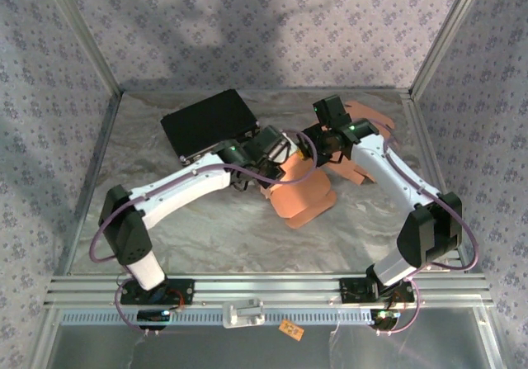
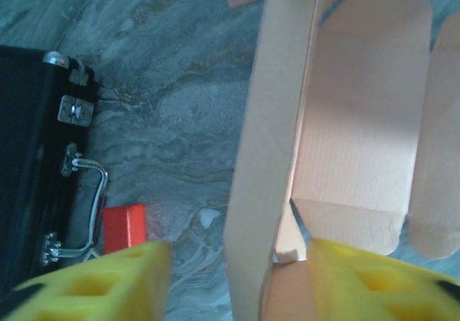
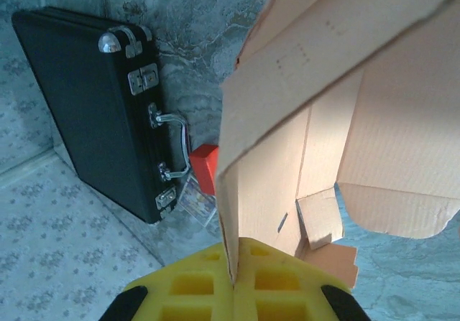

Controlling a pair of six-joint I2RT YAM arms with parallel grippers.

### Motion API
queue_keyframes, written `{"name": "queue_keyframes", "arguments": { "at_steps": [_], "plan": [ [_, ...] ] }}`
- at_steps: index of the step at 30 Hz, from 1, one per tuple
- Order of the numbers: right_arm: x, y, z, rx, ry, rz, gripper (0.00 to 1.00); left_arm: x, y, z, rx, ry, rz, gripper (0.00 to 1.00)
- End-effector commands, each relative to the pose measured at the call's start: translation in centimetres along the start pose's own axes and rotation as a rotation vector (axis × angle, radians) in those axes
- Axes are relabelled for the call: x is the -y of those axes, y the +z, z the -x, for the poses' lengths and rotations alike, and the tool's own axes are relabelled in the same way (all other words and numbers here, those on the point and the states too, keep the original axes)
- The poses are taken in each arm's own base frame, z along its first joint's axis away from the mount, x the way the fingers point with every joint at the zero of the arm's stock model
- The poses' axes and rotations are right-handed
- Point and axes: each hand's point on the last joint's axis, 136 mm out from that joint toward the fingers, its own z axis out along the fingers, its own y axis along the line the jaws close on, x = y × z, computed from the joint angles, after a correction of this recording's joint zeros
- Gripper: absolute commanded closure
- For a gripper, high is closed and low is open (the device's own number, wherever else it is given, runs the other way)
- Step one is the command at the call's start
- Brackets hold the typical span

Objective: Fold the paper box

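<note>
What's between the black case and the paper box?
A small red block lies on the table between the black case and paper box, in the left wrist view.

Left arm (image 1: 177, 189), right arm (image 1: 398, 181): white shells, black joints showing. Purple cables (image 1: 97, 235) looping alongside each. Green lights (image 1: 233, 149) glowing at wrists. Finger pads (image 2: 93, 289) showing yellow, grid-hollowed.

Orange paper box (image 1: 301, 191), black case (image 1: 210, 121), grey-marbled table (image 1: 206, 229)

Paper box (image 1: 305, 194) mid-table; case (image 1: 210, 124) behind, left; block (image 3: 205, 164) beside case.
</note>
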Motion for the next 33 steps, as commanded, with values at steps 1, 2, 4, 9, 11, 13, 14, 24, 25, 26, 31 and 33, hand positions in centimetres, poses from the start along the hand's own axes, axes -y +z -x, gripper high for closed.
{"name": "queue_keyframes", "arguments": {
  "at_steps": [1, 2, 4, 9, 11, 13, 14, 24, 25, 26, 31, 33],
  "plan": [
    [0.3, -0.9, 0.5, 0.019, 0.107, 0.027, 1.0, -2.8, -5.6, 3.2, 0.182, -0.411, -0.119, 0.37],
    [0.2, -0.9, 0.5, 0.017, 0.13, 0.037, 1.0, -3.4, -5.9, 3.0, 0.179, -0.514, -0.152, 0.37],
    [0.4, -1.0, 0.6, 0.019, 0.178, 0.038, 1.0, -4.3, -6.0, 2.6, 0.156, -0.715, -0.208, 0.37],
    [0.6, -1.1, 0.7, 0.034, 0.249, 0.036, 1.0, -4.1, -5.1, 3.4, 0.081, -0.983, -0.338, 0.38],
    [0.6, -1.1, 0.7, 0.035, 0.264, 0.037, 1.0, -3.4, -4.5, 3.6, 0.032, -1.037, -0.371, 0.39],
    [0.7, -1.0, 0.8, 0.037, 0.283, 0.035, 1.0, -2.7, -3.8, 3.6, -0.017, -1.086, -0.398, 0.39],
    [0.7, -1.0, 0.8, 0.037, 0.285, 0.037, 1.0, -2.4, -3.4, 3.4, -0.039, -1.106, -0.405, 0.4],
    [0.4, -1.0, 0.8, 0.038, 0.293, 0.052, 1.0, -0.6, -2.3, 3.9, -0.103, -1.143, -0.461, 0.41],
    [0.4, -1.1, 0.8, 0.039, 0.293, 0.056, 1.0, -0.4, -2.3, 3.9, -0.11, -1.141, -0.462, 0.41],
    [0.5, -1.1, 0.9, 0.043, 0.295, 0.054, 1.0, -0.3, -2.3, 3.9, -0.113, -1.143, -0.463, 0.42],
    [0.4, -0.8, 1.0, 0.038, 0.294, 0.063, 1.0, 0.6, -2.4, 4.1, -0.126, -1.142, -0.481, 0.43],
    [0.4, -0.7, 1.0, 0.036, 0.295, 0.069, 1.0, 1.0, -2.4, 4.3, -0.13, -1.138, -0.487, 0.43]
  ]
}}
